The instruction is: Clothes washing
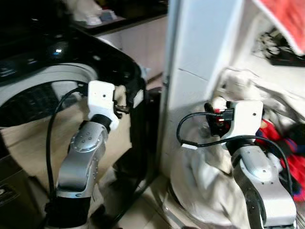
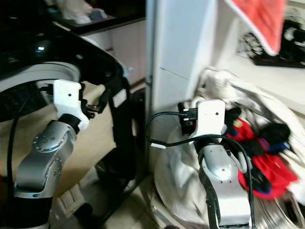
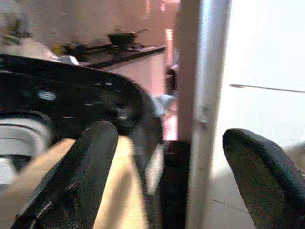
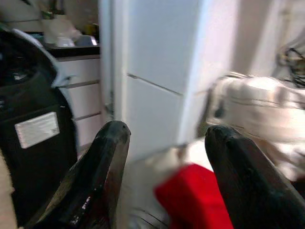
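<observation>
Both grippers, left gripper [image 3: 162, 176] and right gripper [image 4: 164, 176], gape empty; reaching blurred, the right may snag the white sheet [image 2: 176, 191] instead of the red garment [image 4: 190, 200].

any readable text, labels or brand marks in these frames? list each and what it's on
None can be read.
White sticker on the black side of the washing machine: print too blurred to read.
Lit spot on the machine's dark control panel: a glow, no legible characters.
Left gripper and right gripper, both open: no markings visible on the fingers.
</observation>
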`<state>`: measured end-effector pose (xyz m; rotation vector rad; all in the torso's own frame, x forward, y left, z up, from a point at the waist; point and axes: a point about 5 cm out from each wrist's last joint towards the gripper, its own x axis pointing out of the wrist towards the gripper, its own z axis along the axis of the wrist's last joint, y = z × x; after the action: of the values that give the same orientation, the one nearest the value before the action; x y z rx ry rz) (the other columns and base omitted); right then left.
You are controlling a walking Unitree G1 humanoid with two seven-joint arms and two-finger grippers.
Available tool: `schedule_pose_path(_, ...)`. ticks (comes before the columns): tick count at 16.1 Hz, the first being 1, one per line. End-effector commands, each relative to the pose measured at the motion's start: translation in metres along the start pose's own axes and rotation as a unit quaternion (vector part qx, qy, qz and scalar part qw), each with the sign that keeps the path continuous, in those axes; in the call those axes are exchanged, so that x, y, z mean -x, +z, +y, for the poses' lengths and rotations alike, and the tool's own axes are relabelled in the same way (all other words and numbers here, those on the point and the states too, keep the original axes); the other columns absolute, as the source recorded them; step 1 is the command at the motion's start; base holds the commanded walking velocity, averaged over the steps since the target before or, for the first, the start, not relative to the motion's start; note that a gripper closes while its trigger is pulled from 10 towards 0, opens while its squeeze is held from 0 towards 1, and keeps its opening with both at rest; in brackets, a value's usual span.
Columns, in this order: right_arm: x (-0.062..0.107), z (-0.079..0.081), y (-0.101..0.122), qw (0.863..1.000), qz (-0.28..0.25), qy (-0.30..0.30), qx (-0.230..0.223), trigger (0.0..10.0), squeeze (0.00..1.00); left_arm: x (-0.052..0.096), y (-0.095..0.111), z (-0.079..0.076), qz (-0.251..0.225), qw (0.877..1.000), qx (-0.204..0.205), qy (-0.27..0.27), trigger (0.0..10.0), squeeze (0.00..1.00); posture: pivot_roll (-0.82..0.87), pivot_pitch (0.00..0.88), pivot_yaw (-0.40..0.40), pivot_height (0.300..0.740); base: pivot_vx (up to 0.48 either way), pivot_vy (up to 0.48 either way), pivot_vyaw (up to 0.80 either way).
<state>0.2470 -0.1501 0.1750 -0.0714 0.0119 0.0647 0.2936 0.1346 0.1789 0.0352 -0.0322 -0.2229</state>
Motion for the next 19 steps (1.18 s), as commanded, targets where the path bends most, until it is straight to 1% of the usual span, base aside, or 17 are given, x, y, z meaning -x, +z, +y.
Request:
schedule_pose_path(1,0.003,-0.002,0.002,1.000,0.004,0.002,-0.003,10.0,0.00,0.004,-0.002,-0.003,0.005,1.000,0.013,-0.005,10.0,0.00,-0.17,0.000,0.009,0.740,0.000,0.000,0.00)
schedule_pose_path(2,0.004,-0.004,0.001,1.000,0.013,-0.001,0.000,10.0,0.00,0.008,-0.006,-0.002,0.013,1.000,0.013,0.003,10.0,0.00,-0.17,0.000,0.003,0.740,0.000,0.000,0.00)
schedule_pose_path(4,0.006,-0.009,0.000,1.000,0.012,-0.024,0.002,10.0,0.00,0.014,-0.013,0.000,0.025,0.999,0.037,0.017,10.0,0.00,-0.16,0.000,-0.011,0.740,0.000,0.000,0.00)
schedule_pose_path(5,0.004,-0.012,0.001,0.999,0.013,-0.030,0.002,10.0,0.00,0.017,-0.015,0.001,0.028,0.999,0.038,0.022,10.0,0.00,-0.16,0.000,-0.025,0.740,0.000,0.000,0.00)
schedule_pose_path(7,0.002,-0.012,0.006,1.000,0.007,-0.025,0.004,10.0,0.00,0.016,-0.011,0.000,0.017,1.000,0.018,0.018,10.0,0.00,-0.16,0.000,-0.035,0.740,0.000,0.000,0.00)
schedule_pose_path(8,0.000,-0.012,0.007,0.999,0.011,-0.029,0.007,10.0,0.00,0.015,-0.004,-0.001,-0.005,1.000,-0.003,0.010,10.0,0.00,-0.17,0.000,-0.047,0.740,0.000,0.000,0.00)
schedule_pose_path(9,0.000,-0.014,0.007,0.999,0.020,-0.041,0.012,10.0,0.00,0.014,0.000,-0.002,-0.018,1.000,-0.010,0.001,10.0,0.00,-0.17,0.000,-0.048,0.740,0.000,0.000,0.00)
schedule_pose_path(10,0.002,-0.020,0.002,0.995,0.046,-0.091,-0.002,10.0,0.00,0.014,0.003,-0.005,-0.022,0.999,-0.015,-0.022,10.0,0.00,-0.17,0.000,-0.043,0.740,0.000,0.000,0.00)
schedule_pose_path(11,0.005,-0.028,0.001,0.991,0.053,-0.126,-0.003,10.0,0.00,0.015,0.005,-0.007,-0.022,0.999,-0.024,-0.037,10.0,0.00,-0.18,0.000,-0.036,0.740,0.000,0.000,0.00)
schedule_pose_path(12,0.006,-0.032,0.003,0.989,0.052,-0.135,-0.002,10.0,0.38,0.015,0.004,-0.007,-0.018,0.999,-0.022,-0.043,10.0,0.00,-0.18,0.000,-0.029,0.740,0.000,0.000,0.00)
schedule_pose_path(13,0.007,-0.033,0.004,0.989,0.051,-0.139,-0.004,10.0,1.00,0.014,0.004,-0.006,-0.018,0.999,-0.023,-0.045,10.0,0.00,-0.19,0.000,-0.022,0.740,0.000,0.000,0.00)
schedule_pose_path(14,0.009,-0.034,0.010,0.991,0.039,-0.130,-0.012,10.0,1.00,0.011,0.004,-0.004,-0.020,0.998,-0.026,-0.048,10.0,0.00,-0.19,0.000,-0.017,0.740,0.000,0.000,0.00)
schedule_pose_path(15,0.009,-0.032,0.014,0.993,0.029,-0.115,-0.010,10.0,1.00,0.009,0.005,-0.003,-0.023,0.998,-0.034,-0.048,10.0,0.00,-0.20,0.000,-0.012,0.740,0.000,0.000,0.00)
schedule_pose_path(16,0.008,-0.030,0.017,0.995,0.019,-0.096,0.002,10.0,0.89,0.005,0.007,-0.005,-0.023,0.998,-0.030,-0.052,10.0,0.00,-0.21,0.000,-0.004,0.740,0.000,0.000,0.00)
schedule_pose_path(17,0.008,-0.026,0.017,0.997,0.015,-0.073,0.019,10.0,0.00,0.001,0.009,-0.009,-0.028,0.998,-0.024,-0.058,10.0,0.00,-0.21,0.000,-0.003,0.740,0.000,0.000,0.00)
schedule_pose_path(19,0.008,-0.025,0.016,0.997,0.020,-0.070,0.006,10.0,0.00,-0.001,0.010,-0.013,-0.028,0.997,-0.023,-0.061,10.0,0.00,-0.21,0.000,-0.007,0.740,0.000,0.420,0.00)
